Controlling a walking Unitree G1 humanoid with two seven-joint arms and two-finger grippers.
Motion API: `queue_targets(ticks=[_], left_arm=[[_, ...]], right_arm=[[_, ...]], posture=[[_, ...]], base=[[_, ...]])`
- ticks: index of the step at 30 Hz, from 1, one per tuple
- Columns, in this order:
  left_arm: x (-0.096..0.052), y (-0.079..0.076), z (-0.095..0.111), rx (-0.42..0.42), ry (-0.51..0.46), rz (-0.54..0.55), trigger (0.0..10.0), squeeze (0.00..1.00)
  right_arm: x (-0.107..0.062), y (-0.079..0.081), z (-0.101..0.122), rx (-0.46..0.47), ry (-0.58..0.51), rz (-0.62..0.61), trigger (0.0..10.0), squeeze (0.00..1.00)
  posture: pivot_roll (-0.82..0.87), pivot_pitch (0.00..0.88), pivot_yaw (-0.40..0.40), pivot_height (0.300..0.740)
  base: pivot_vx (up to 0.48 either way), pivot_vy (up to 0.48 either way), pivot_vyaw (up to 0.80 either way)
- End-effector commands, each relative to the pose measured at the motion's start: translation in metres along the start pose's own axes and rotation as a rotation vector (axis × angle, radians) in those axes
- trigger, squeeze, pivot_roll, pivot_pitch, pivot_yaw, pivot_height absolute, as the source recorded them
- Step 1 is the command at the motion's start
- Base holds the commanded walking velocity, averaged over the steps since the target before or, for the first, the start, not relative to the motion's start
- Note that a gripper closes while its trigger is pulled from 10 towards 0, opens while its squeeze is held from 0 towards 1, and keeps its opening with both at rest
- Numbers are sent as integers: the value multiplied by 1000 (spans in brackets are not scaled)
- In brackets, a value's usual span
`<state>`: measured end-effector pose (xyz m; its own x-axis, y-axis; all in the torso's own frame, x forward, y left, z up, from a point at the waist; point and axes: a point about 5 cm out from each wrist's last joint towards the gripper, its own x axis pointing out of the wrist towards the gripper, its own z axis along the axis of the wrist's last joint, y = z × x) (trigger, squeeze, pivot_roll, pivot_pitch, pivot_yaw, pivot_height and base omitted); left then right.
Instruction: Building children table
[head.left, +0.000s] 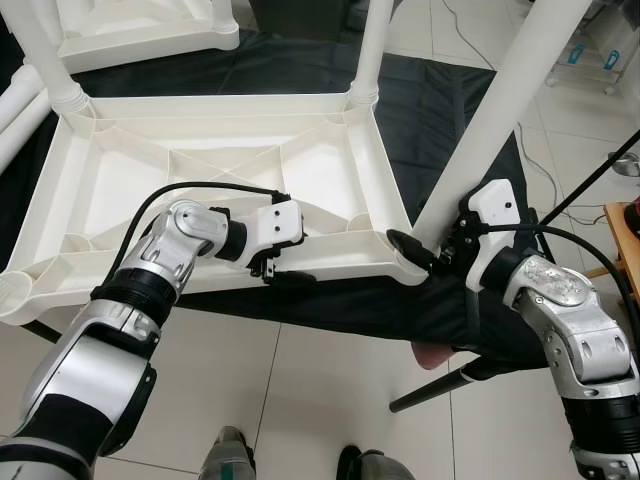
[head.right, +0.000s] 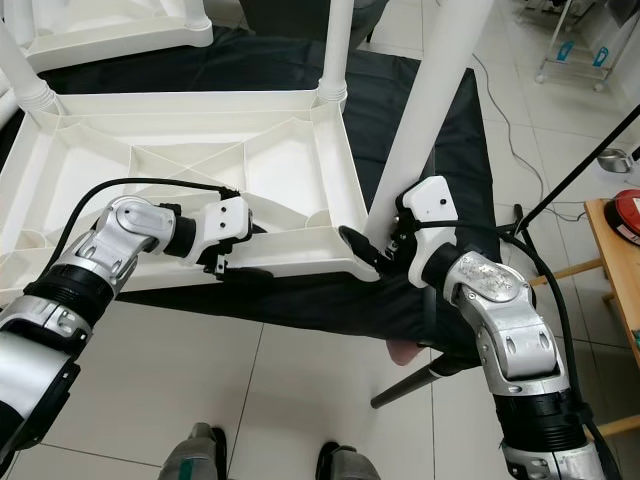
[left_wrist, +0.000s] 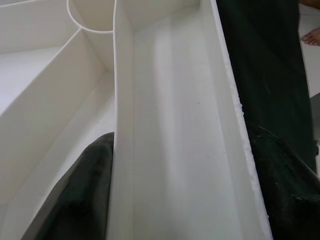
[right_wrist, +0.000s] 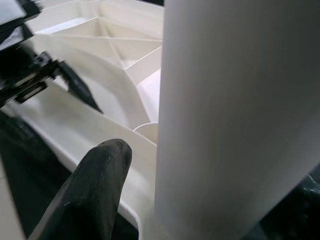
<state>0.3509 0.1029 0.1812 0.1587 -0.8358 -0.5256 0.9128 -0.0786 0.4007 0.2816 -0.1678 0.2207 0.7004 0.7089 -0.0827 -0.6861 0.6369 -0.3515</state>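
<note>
White plastic tabletop (head.left: 200, 150) lies upside down on black cloth (head.left: 440, 90) spread over a table on tiled floor (head.left: 300, 390). Underside up: raised outer rim, diagonal ribs crossing at centre, round leg sockets at corners. Near-left corner socket (head.left: 20, 292) open, no leg in it. Two far corners each carry an upright white leg: far-left leg (head.left: 45, 55) w/ ribbed collar at its base, far-right leg (head.left: 368, 50) same.

L gripper (head.left: 278, 262) on the near rim, roughly mid-length. Fingers astride the rim trough, one beyond its inner wall, one outside its outer wall; wrist view shows both black fingers (left_wrist: 75, 195) on either side of the wide white trough. Rim edge slightly rough on the cloth side.

R gripper (head.left: 425, 250) at near-right corner, clenched on the fourth leg (head.left: 520, 90), a thick white tube leaning up and away to the right, its lower end at the corner socket. Can't tell if it is seated. R wrist view: one black finger (right_wrist: 95, 185) beside the tube, tube v. close to lens, ribbed underside beyond.

Second white table part (head.left: 140, 25) at far left, on the cloth. Robot's feet (head.left: 228, 458) at the near edge. Wooden furniture edge (head.right: 615, 260) to the right, red round item (head.right: 625, 215) on it. Black tripod-like pole (head.left: 440, 385) slants across floor beside the R arm.
</note>
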Motion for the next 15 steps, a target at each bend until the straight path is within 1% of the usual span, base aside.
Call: queue_targets(ticks=[1,2,3,4,6,7,8,9,10,11,12,13,14,15], left_arm=[[14,-13,26,168,-70,-217,0,0],[11,-17,26,181,-72,-233,0,0],[11,-17,26,181,-72,-233,0,0],[8,-19,26,192,-74,-246,0,0],[5,-22,29,202,-79,-258,0,0],[5,-22,29,202,-79,-258,0,0],[5,-23,30,204,-83,-259,0,0],[5,-23,30,204,-83,-259,0,0],[5,-23,31,206,-90,-257,0,0],[5,-22,33,205,-95,-253,0,0],[5,-22,33,205,-95,-253,0,0],[6,-21,35,205,-101,-248,0,0],[8,-18,36,203,-108,-239,0,0],[8,-18,36,203,-108,-239,0,0]], right_arm=[[10,24,10,-39,-43,261,10000,0],[10,25,2,-40,3,323,10000,0],[10,25,2,-40,3,323,10000,0],[10,27,-5,-31,38,376,10000,0],[11,29,-11,0,62,441,10000,0],[11,29,-11,0,62,441,10000,0],[16,32,-13,21,61,446,10000,0],[16,32,-13,21,61,446,10000,0],[25,33,-17,33,58,398,1294,0],[33,32,-21,55,65,334,0,0],[33,32,-21,55,65,334,0,0],[43,30,-28,81,84,204,0,0],[47,28,-33,105,104,111,0,0],[47,28,-33,105,104,111,0,0]], posture=[[140,175,-33,740],[140,175,-33,740],[140,175,-33,740],[140,175,-33,740],[153,182,-35,740],[153,182,-35,740],[153,182,-35,740],[153,182,-35,740],[158,184,-35,740],[158,184,-35,740],[158,184,-35,740],[158,186,-35,740],[158,186,-35,740],[158,186,-35,740]], base=[[0,0,0],[0,0,0],[0,0,0],[0,0,0],[0,0,0],[0,0,0],[0,0,0],[0,0,0],[0,0,0],[0,0,0],[0,0,0],[0,0,0],[0,0,0],[0,0,0]])
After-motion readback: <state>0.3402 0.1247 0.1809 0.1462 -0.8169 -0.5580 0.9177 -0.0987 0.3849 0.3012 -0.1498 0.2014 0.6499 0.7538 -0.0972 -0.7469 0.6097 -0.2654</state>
